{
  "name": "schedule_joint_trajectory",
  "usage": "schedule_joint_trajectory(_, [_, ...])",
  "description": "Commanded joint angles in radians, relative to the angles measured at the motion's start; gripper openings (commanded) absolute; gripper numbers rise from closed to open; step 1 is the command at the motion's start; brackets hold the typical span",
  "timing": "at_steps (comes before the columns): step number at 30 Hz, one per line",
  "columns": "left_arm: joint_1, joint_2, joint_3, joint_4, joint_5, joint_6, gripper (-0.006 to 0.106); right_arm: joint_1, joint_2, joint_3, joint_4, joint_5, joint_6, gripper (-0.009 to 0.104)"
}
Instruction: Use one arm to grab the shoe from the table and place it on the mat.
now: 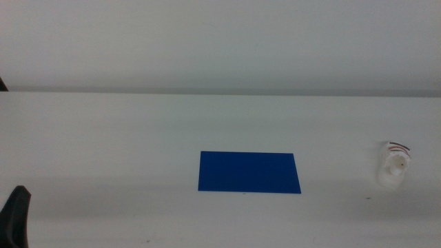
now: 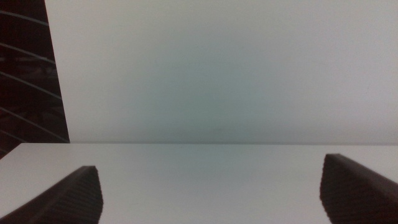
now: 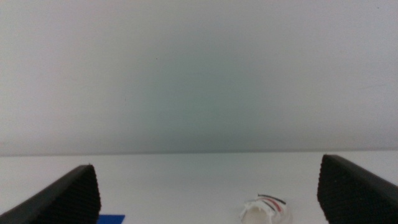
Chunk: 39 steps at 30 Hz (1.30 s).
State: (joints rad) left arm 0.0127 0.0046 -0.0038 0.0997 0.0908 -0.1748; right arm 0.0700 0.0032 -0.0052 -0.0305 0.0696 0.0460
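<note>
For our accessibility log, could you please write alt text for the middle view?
A dark-blue mat lies flat near the middle of a white table, and a small white shoe with grey and red straps sits apart from it toward the right edge. Only the left gripper shows, at the bottom-left corner; the right arm is out of view.

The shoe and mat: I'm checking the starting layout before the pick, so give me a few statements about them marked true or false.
1. The shoe lies on the mat. False: it sits on the bare table, apart from the mat, toward the right arm's side.
2. The mat has nothing on it. True.
3. The right gripper holds the shoe. False: its jaws stand wide apart and empty, with the shoe ahead of them.
4. The left gripper is open. True.
5. The right wrist view shows a corner of the mat. True.
</note>
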Motion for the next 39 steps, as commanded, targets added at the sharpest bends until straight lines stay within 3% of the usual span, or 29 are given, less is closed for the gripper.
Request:
schedule_joint_trajectory(1, [-0.002, -0.041, 0.043, -0.002, -0.011, -0.006, 0.094, -0.007, -0.03, 0.003, 0.0, 0.035, -0.008, 0.093])
schedule_joint_trajectory(10, [-0.002, -0.041, 0.043, -0.002, -0.011, -0.006, 0.094, -0.007, 0.266, -0.373, 0.06, 0.455, -0.008, 0.093])
schedule_joint_trajectory(14, [-0.002, -0.041, 0.043, -0.002, -0.011, -0.006, 0.094, -0.007, 0.482, -0.525, 0.134, 0.637, 0.089, 0.093])
schedule_joint_trajectory(16, [-0.002, -0.041, 0.043, -0.002, -0.011, -0.006, 0.094, -0.007, 0.61, -0.59, 0.082, 0.739, 0.18, 0.093])
schedule_joint_trajectory(18, [-0.002, -0.041, 0.043, -0.002, -0.011, -0.006, 0.094, -0.007, 0.705, -0.627, 0.017, 0.788, 0.373, 0.093])
schedule_joint_trajectory(21, [-0.002, -0.041, 0.043, -0.002, -0.011, -0.006, 0.094, -0.007, 0.835, -0.669, -0.12, 0.811, 0.668, 0.093])
schedule_joint_trajectory(23, [-0.002, -0.041, 0.043, -0.002, -0.011, -0.006, 0.094, -0.007, 0.911, -0.691, -0.18, 0.814, 0.772, 0.093])
schedule_joint_trajectory(25, [-0.002, -0.041, 0.043, -0.002, -0.011, -0.006, 0.094, -0.01, 1.0, -0.723, -0.189, 0.814, 0.781, 0.093])
schedule_joint_trajectory(32, [-0.002, -0.041, 0.043, -0.002, -0.011, -0.006, 0.094, -0.013, 1.273, -0.874, -0.124, 0.856, 0.702, 0.093])
schedule_joint_trajectory(39, [-0.002, -0.041, 0.043, -0.002, -0.011, -0.006, 0.094, -0.054, 1.472, -1.013, -0.172, 0.87, 0.671, 0.093])
